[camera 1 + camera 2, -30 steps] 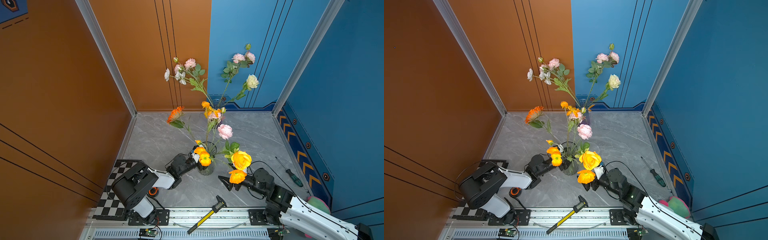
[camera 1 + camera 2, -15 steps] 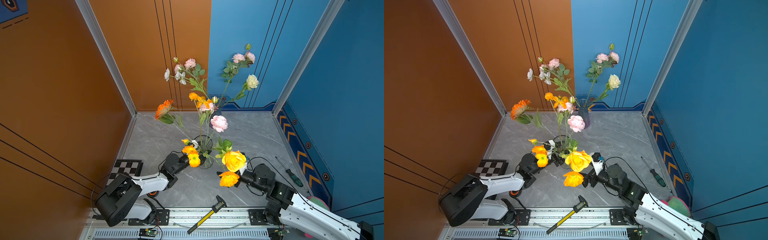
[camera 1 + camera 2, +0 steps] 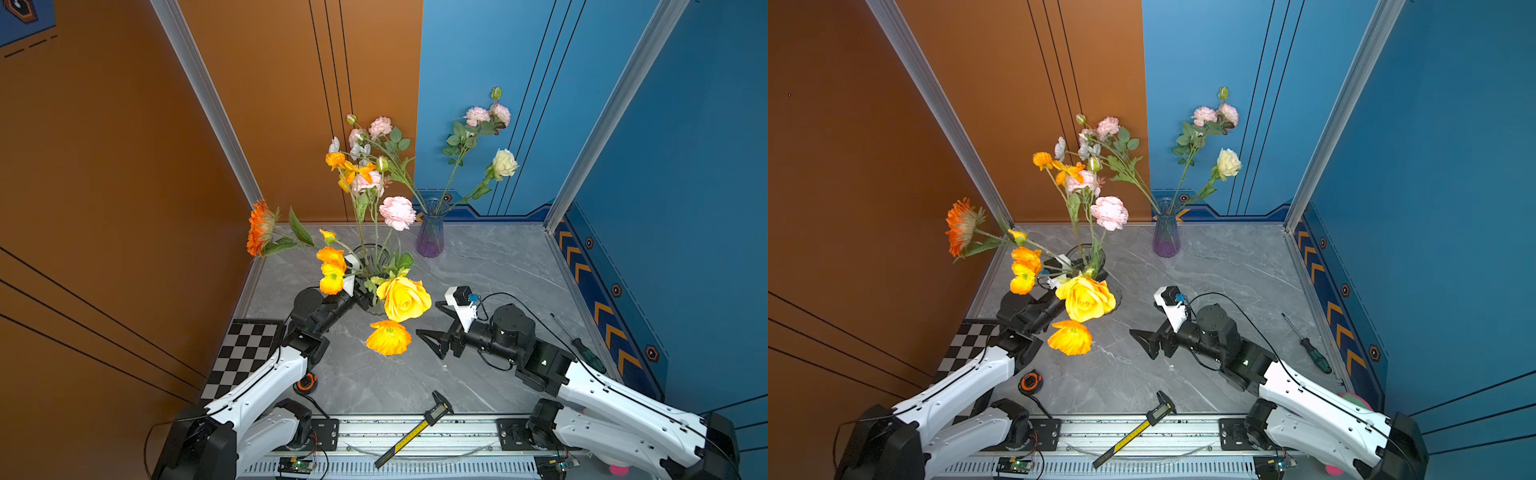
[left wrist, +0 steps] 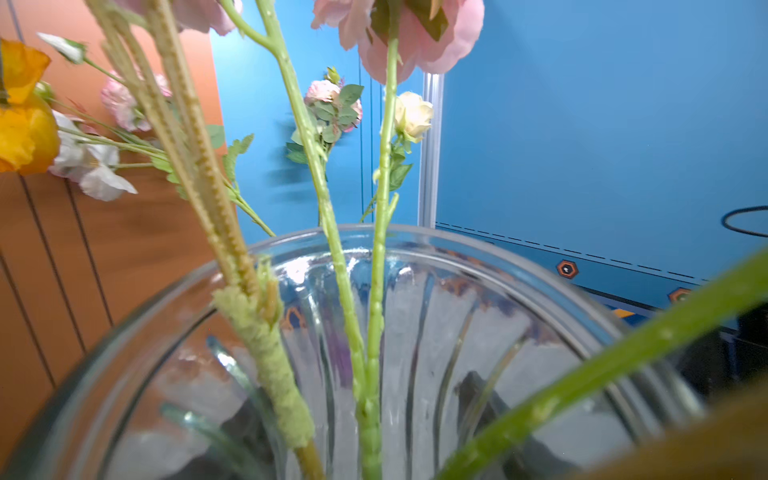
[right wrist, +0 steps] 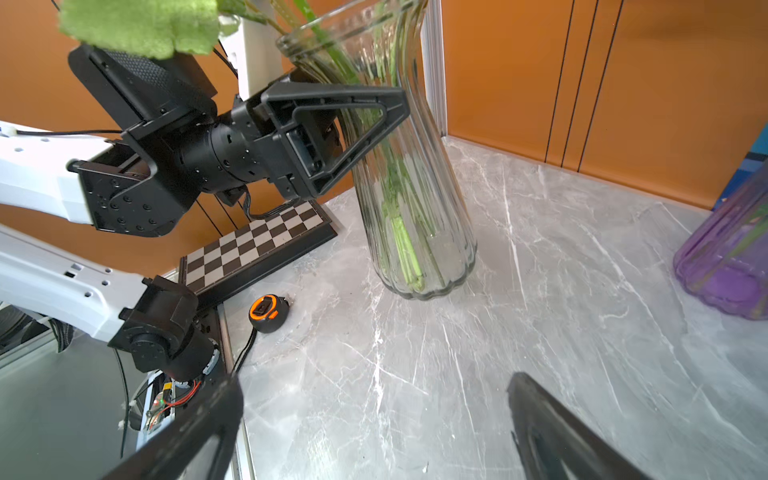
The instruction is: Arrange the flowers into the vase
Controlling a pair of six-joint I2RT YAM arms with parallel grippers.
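Glass in hand: the clear glass vase [image 5: 415, 199] leans in the hold of the left gripper [image 5: 374, 108], whose fingers [image 5: 345, 104] clamp its narrow neck; whether its base touches the desk [image 3: 395, 386] I cannot tell
Change: within the last second the left arm [image 3: 266, 374] has stretched out and carried that vase away from the front rail [image 3: 469, 428] toward the orange wall [image 3: 124, 166]; more of the checkerboard [image 3: 249, 353] now shows
Flowers: the flowers [image 3: 397, 212] went along, stems down inside the clear glass vase, pink blooms upright, the orange daisy [image 3: 259, 226] and yellow rose [image 3: 403, 297] splayed past the rim; other pink and cream sprays stand in the purple vase [image 3: 430, 239] by the back wall
Right side: the yellow blooms have been carried away from the right gripper [image 3: 429, 319]; its fingers gape wide and carry nothing
Loose stems: none seen on the desk
Meaning: arranging looks all but done; this reads as repositioning the filled vase
Risk: the lean and top-heavy blooms could tip it on release, so it likely needs standing upright first
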